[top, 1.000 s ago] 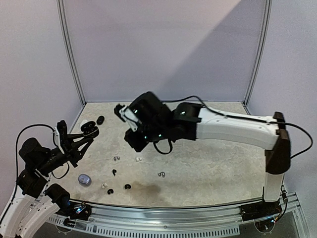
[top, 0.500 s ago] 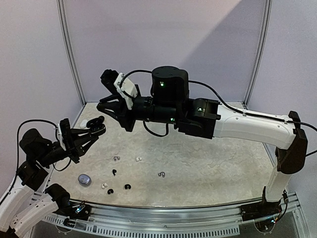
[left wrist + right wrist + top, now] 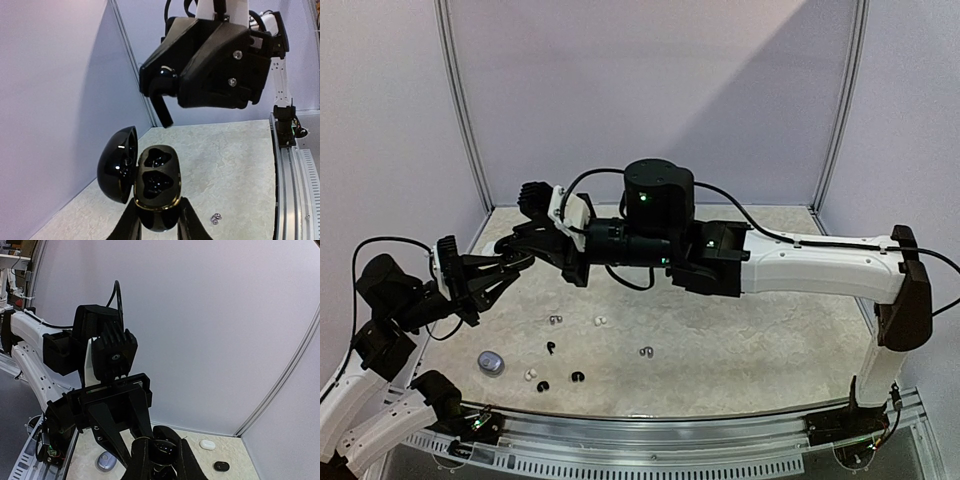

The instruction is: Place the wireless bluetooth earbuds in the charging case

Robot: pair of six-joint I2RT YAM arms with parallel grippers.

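My left gripper point(image 3: 159, 224) is shut on the base of a glossy black charging case point(image 3: 156, 176). The case is held up off the table with its lid point(image 3: 118, 163) swung open to the left and two dark empty sockets showing. My right gripper point(image 3: 162, 460) is shut on a small glossy black earbud point(image 3: 163, 452). It hangs just above and beyond the open case, and the earbud also shows in the left wrist view point(image 3: 167, 80). In the top view the right gripper point(image 3: 527, 242) and the left gripper point(image 3: 518, 262) meet over the table's left side.
Several loose earbuds lie on the table: grey hooked ones point(image 3: 646, 351) point(image 3: 555, 320), a white one point(image 3: 600, 321) and black ones point(image 3: 578, 377) point(image 3: 551, 348). A silver case point(image 3: 491, 362) sits near left. A white case point(image 3: 207, 444) and a black case point(image 3: 221, 466) lie by the back wall.
My right arm has swung left across the table, risen, then lowered its gripper close above the open case. My left gripper has lifted the case slightly towards it.
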